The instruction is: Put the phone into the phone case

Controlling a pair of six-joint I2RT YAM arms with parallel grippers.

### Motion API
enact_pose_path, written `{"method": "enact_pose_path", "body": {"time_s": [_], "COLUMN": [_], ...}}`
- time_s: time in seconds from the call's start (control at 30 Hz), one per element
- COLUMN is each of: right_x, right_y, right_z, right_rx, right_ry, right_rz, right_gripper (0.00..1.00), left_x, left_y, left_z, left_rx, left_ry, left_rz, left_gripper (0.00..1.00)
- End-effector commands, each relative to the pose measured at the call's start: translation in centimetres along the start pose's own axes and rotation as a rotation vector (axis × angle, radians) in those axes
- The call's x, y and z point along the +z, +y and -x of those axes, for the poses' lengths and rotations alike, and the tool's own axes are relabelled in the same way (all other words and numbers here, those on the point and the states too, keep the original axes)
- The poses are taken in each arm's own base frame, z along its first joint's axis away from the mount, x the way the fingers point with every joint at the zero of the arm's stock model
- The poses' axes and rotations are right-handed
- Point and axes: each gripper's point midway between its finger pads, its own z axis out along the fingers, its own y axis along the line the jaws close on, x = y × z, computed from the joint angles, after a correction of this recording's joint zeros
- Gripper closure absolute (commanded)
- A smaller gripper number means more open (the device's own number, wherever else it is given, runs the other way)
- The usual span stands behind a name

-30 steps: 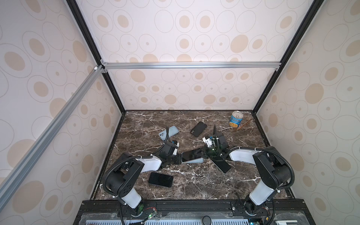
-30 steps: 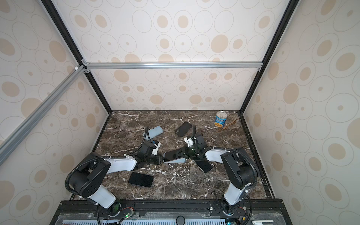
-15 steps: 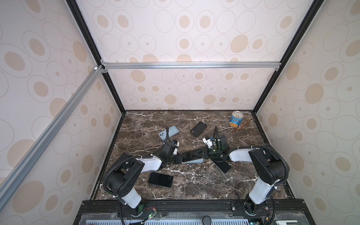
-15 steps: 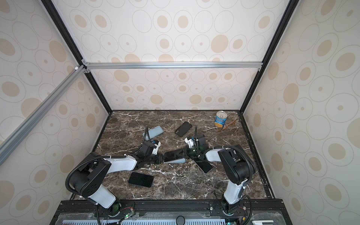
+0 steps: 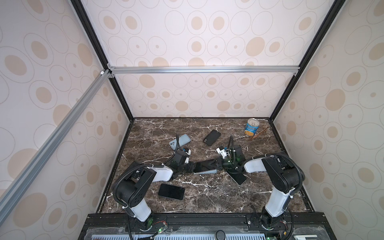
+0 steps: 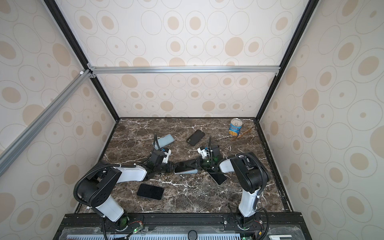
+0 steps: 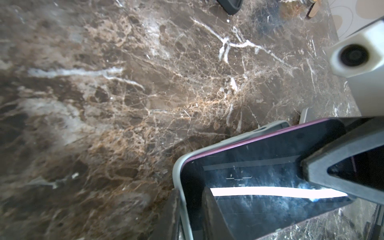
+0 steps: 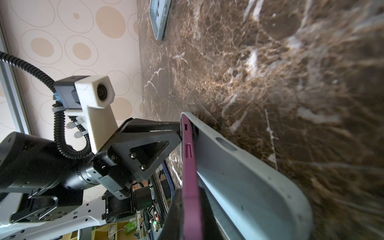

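magenta-edged dark-screen phone [image 7: 259, 164] spans lengthwise between arms: left fingers [image 7: 214, 220] clamp seated end plus pale grey-blue rubber phone case [image 7: 228, 141], right fingers [image 8: 176, 214] pinch the raised end.

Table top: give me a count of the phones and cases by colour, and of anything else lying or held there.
Black phone or case: 3
Light blue case: 2
Purple phone: 1
Can: 1
Brown item by the can: 1
Total: 8
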Motion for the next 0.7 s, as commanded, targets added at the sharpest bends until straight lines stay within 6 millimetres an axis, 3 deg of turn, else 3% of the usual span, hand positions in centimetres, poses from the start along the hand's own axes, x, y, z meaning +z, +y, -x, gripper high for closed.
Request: {"method": "enact_pose_path", "body": {"time_s": [0.0,0.2,0.67], "right_x": [0.9,0.9,-0.5], "right_y": [-8.6,-9.2,-8.0], "right_z": [-4.7,-4.9,-4.0], "right_rx": [0.200,0.213,0.137], "right_ry": [0.062,0.059,0.077], "right_rz": [-0.290,-0.301,-0.402], "right_gripper": [1.00,0.99,0.77], "left_x": [0.7,0.1,0.4], "left_y": [0.2,0.6,2.2], "left_z": [-4.5,-5.6,-6.7], "left_rx": [-0.032,-0.058,-0.028], "left_ry": [0.142,0.155,0.181], "left_rz": [-0.023,-0.025,0.035], "left_gripper": [0.80,0.80,0.80]}}
